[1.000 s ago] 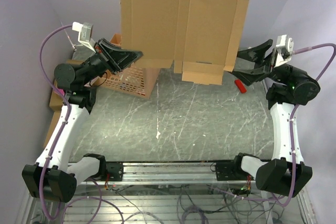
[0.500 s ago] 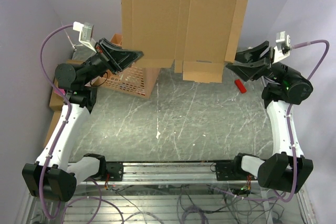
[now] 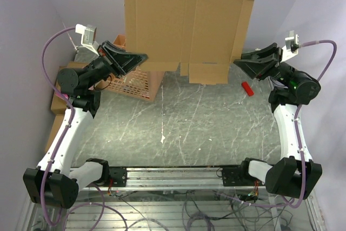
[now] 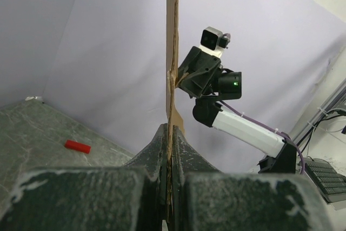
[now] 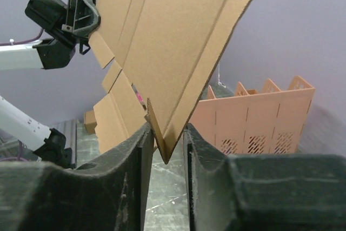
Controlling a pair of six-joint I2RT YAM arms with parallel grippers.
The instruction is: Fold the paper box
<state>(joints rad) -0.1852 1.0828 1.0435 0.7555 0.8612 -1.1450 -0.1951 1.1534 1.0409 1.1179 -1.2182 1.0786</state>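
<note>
The paper box [image 3: 162,25] is a flat brown cardboard sheet with flaps, held upright in the air above the back of the table. My left gripper [image 3: 141,57] is shut on its lower left edge; in the left wrist view the sheet [image 4: 172,52] stands edge-on, clamped between the fingers of the left gripper [image 4: 171,133]. My right gripper [image 3: 238,60] is at the sheet's lower right corner. In the right wrist view that corner [image 5: 173,36] hangs as a folded V between the narrowly parted jaws of the right gripper [image 5: 165,133], with a gap still visible lower down.
An orange lattice crate [image 3: 135,82] stands at the back left under the sheet, and also shows as the crate [image 5: 259,117] in the right wrist view. A small red piece [image 3: 247,88] lies on the table near the right arm. Brown cartons [image 3: 57,104] sit at the far left.
My right gripper has moved in around the sheet's lower right corner while its jaws narrowed. The left gripper has kept its hold and place.
</note>
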